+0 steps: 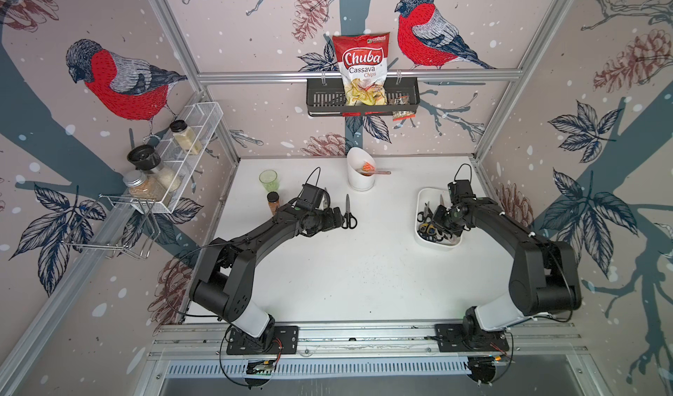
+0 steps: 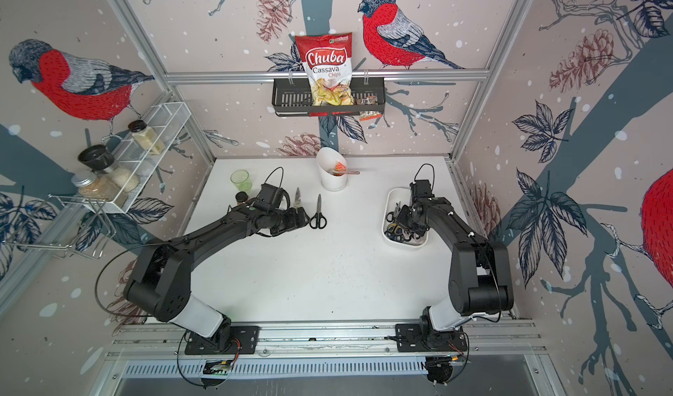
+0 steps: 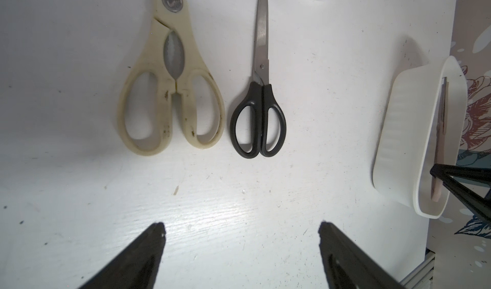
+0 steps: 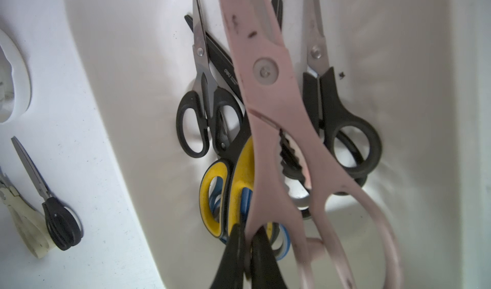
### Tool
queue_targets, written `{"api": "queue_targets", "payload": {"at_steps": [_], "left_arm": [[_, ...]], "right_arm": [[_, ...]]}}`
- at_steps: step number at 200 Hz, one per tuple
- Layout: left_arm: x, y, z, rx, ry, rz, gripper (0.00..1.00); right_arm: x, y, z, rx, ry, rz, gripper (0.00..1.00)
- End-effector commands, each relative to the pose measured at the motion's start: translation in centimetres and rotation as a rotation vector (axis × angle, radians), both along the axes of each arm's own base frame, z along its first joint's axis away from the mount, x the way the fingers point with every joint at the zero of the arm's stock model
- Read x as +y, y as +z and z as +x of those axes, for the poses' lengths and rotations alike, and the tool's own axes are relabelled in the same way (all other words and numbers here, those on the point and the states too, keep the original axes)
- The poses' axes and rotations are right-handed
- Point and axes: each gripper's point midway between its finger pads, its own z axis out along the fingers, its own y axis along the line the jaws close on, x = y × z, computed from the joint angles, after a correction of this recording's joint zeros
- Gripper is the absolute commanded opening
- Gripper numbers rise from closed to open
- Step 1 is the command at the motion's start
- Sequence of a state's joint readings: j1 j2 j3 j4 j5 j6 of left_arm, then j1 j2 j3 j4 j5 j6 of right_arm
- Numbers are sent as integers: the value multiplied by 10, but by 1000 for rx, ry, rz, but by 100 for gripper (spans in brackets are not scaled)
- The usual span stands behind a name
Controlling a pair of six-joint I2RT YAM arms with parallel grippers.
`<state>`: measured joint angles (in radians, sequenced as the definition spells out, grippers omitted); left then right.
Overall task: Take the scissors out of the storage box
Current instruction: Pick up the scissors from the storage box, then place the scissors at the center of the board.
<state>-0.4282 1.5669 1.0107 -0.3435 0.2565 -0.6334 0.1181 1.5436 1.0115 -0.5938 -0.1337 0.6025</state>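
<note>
Clenched on one handle of the pale pink scissors, the right end effector held them over the shallow white plastic storage box, right of centre in both top views. Their long axis ran on from the fingers, blades pointing away from the wrist. Behind them in the box lay yellow-and-black-handled scissors, small black-handled scissors and larger black-handled scissors, overlapping, blades roughly the same way.

Released and empty, the left end effector hung over the white counter. Just beyond it, cream-handled scissors and slim black-handled scissors lay closed, side by side but apart. In the top views their blades pointed toward the upper edge, where a tall white cylindrical holder stood.
</note>
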Motion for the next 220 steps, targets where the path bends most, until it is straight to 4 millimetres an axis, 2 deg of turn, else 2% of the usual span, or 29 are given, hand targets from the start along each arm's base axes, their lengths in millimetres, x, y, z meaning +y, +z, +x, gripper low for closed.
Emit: {"api": "queue_targets", "payload": {"at_steps": [1, 8, 51, 73, 99, 128, 152, 191, 220], "left_arm": [[4, 7, 4, -26, 5, -13, 94], [10, -1, -1, -8, 15, -6, 94], [36, -7, -1, 0, 106, -35, 94], [46, -4, 0, -9, 121, -32, 94], [55, -1, 2, -24, 129, -27, 94], [64, 3, 3, -40, 138, -40, 95], [76, 1, -1, -38, 152, -36, 95], [88, 1, -11, -46, 159, -12, 95], [92, 4, -14, -64, 156, 8, 95]], "right_arm": [[6, 10, 7, -47, -2, 11, 0], [9, 13, 6, -54, 1, 7, 0], [48, 48, 0, -136, 40, -1, 0], [79, 61, -8, -160, 76, 19, 0], [127, 69, -20, -178, 141, 44, 0], [178, 56, -25, -160, 190, 95, 0], [213, 38, -17, -134, 201, 102, 0], [254, 13, 9, -96, 202, 66, 0], [272, -5, 24, -59, 208, 19, 0]]}}
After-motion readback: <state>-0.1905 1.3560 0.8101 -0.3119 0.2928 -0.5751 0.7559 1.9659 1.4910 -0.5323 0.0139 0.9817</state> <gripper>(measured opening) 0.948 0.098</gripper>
